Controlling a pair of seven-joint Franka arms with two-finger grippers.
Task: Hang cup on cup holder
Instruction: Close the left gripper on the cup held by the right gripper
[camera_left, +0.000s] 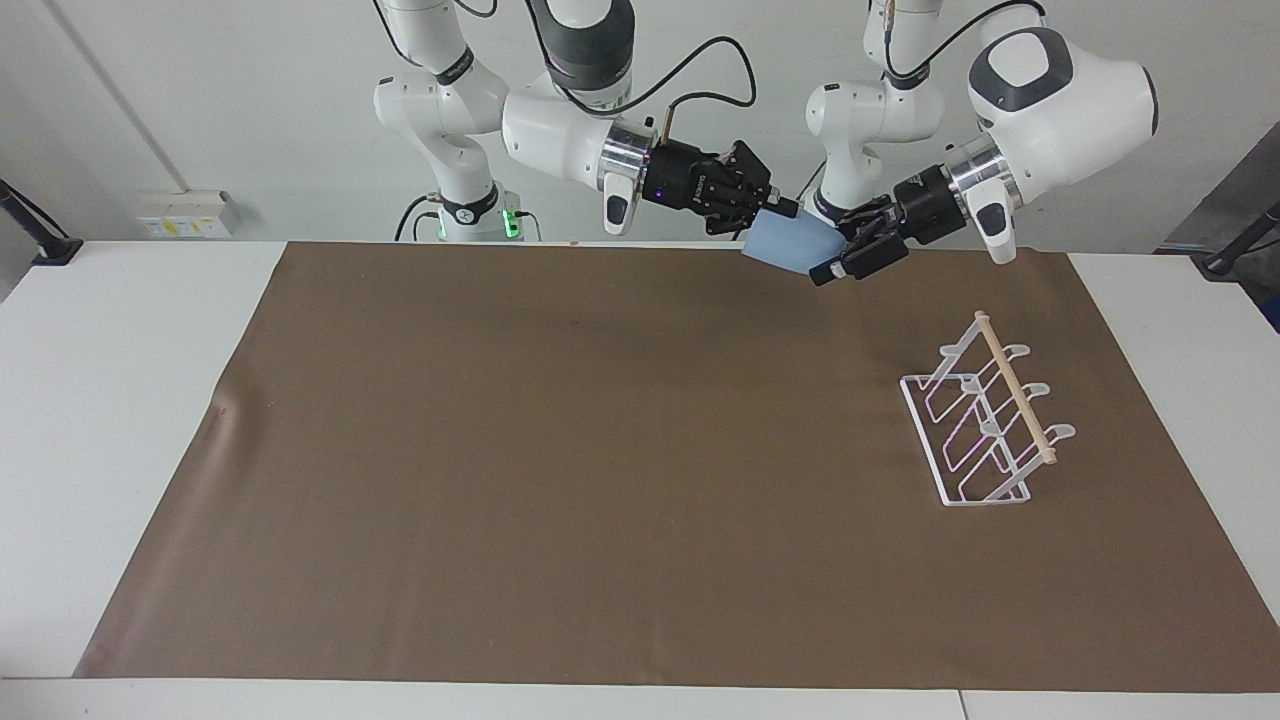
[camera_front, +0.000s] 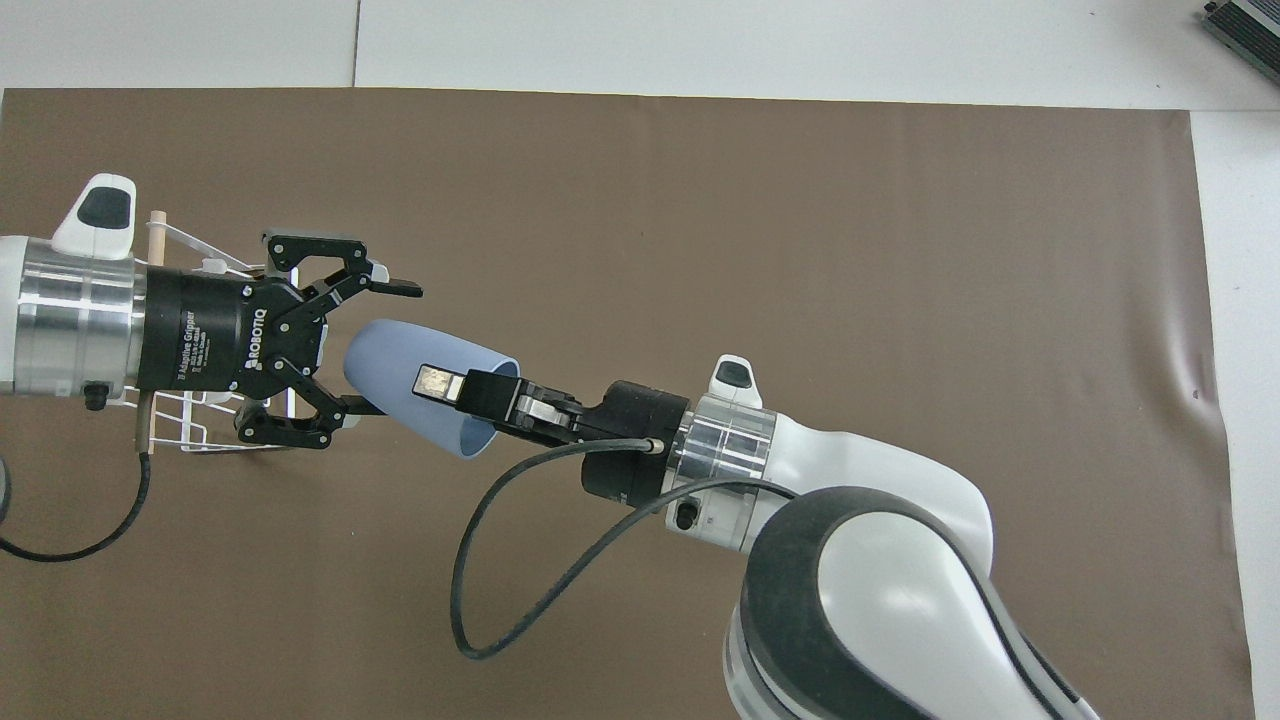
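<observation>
From my station I see a white table (camera_left: 120, 400) with a large brown mat (camera_left: 560, 450) spread over most of its top; bare white margins show at both ends. A seam runs along the tabletop edge farthest from the robots (camera_front: 356, 45). A plain white wall (camera_left: 200, 100) rises past the table, carrying what looks like a small socket box (camera_left: 185, 213), though I can't make it out well. A black clamp (camera_left: 45, 240) grips one table corner. Lighting is even and soft.
</observation>
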